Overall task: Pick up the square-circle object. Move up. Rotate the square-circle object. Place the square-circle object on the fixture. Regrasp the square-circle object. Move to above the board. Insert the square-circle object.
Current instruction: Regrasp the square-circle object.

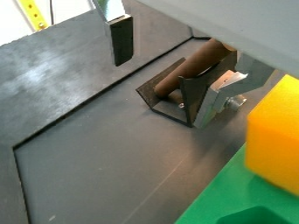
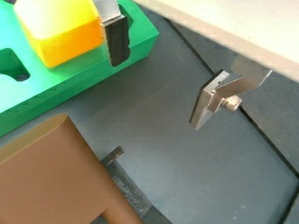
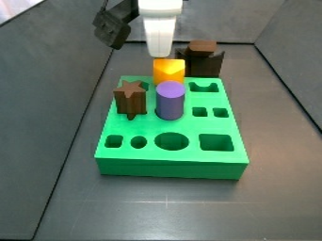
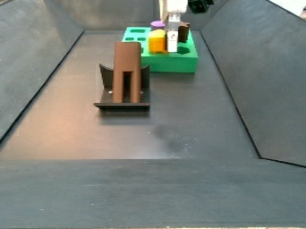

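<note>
Gripper (image 3: 160,47) of yours hangs over the far edge of the board (image 3: 189,155), just above the yellow block (image 3: 169,69). You get both fingers in each wrist view, so I can tell the jaws are wide open; nothing shows against the pads. The square-circle object (image 4: 124,64) leans on the fixture (image 4: 120,100) out in the middle of the worktop, just behind the board and close to the gripper.

The claw (image 3: 161,47) has a white body and flat silver fingers (image 1: 121,39) with dark pads.
</note>
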Controlling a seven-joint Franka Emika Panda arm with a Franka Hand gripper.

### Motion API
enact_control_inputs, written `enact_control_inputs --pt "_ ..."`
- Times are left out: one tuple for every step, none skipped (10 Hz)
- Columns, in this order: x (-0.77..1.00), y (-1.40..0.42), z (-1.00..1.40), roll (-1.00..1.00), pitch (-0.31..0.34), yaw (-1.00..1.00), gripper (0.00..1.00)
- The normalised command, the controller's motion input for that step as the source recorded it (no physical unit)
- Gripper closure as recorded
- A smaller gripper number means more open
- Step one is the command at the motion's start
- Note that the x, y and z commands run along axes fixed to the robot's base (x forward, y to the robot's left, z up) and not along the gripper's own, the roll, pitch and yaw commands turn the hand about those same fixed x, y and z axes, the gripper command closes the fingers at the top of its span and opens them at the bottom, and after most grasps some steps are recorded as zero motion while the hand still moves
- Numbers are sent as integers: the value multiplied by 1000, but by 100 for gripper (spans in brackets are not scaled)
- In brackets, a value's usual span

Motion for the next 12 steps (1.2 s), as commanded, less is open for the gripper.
enact_control_inputs --pt "1000 1 8 63 153 -145 0" --pt "1000 1 7 47 163 -99 0" --pt "1000 0 -21 45 211 -27 0" --pt "1000 -1 -15 43 215 -8 0" --pt "1000 -4 -8 32 214 17 0" --pt "1000 -9 -9 12 209 34 0" --pt "1000 -11 -5 -1 209 45 0" --pt "1000 -13 -4 -8 205 49 0" --pt "1000 -13 -2 -16 209 55 0" --pt "1000 -14 3 -20 214 57 0" --pt "988 -17 3 -26 213 57 0" --pt "912 -16 -4 -30 211 59 0"
